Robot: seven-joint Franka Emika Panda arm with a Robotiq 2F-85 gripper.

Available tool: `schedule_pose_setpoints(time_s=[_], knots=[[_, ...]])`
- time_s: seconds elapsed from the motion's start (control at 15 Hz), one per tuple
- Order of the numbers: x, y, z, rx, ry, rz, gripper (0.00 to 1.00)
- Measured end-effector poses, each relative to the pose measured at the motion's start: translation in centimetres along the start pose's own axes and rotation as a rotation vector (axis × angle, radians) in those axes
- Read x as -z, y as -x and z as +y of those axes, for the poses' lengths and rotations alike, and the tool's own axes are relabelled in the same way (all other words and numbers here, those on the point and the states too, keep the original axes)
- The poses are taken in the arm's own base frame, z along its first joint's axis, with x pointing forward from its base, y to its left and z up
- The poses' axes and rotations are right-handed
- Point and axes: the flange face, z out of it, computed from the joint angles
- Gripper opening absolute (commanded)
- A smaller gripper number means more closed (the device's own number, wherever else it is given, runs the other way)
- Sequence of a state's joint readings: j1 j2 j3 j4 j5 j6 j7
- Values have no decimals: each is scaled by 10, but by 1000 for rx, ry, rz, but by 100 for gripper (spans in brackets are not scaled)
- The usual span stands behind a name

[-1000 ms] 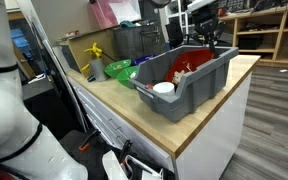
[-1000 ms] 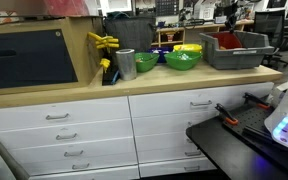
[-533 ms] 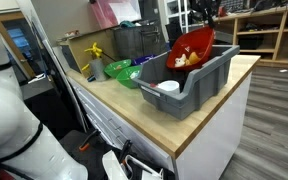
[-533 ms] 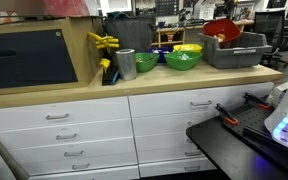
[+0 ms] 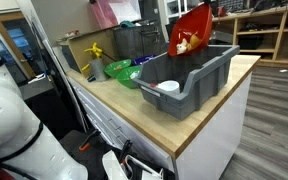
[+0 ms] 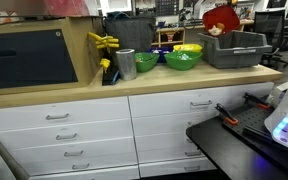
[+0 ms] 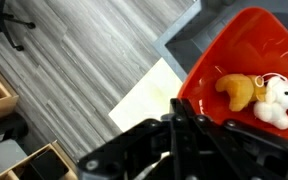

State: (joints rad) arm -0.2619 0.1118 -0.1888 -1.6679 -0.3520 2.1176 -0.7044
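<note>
My gripper (image 7: 178,112) is shut on the rim of a red bowl (image 7: 246,45). It holds the bowl tilted in the air above a grey plastic bin (image 5: 192,80). The bowl also shows in both exterior views (image 5: 190,30) (image 6: 221,17), above the bin (image 6: 234,50). In the bowl lie a tan toy (image 7: 239,92) and a white toy (image 7: 280,100). A white round thing (image 5: 164,88) lies in the near corner of the bin. In the exterior views the gripper itself is mostly cut off at the top edge.
The bin stands on a wooden counter (image 5: 216,112) above white drawers (image 6: 74,135). Green bowls (image 6: 182,60), a yellow bowl (image 6: 189,47), a metal cup (image 6: 126,64), a yellow tool (image 6: 102,42) and a black mesh basket (image 5: 134,42) stand further along it.
The red bowl has been lifted out of the grey bin and now hangs tilted above it. The gripper has risen with it.
</note>
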Motion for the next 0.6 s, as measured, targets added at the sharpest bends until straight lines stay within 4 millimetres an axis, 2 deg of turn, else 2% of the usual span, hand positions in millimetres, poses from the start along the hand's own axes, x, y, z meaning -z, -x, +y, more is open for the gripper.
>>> schedule_pose_setpoints(time_s=[0.33, 0.6], knots=[[40, 21, 7, 85, 100, 36, 1], [66, 46, 10, 142, 174, 81, 1]])
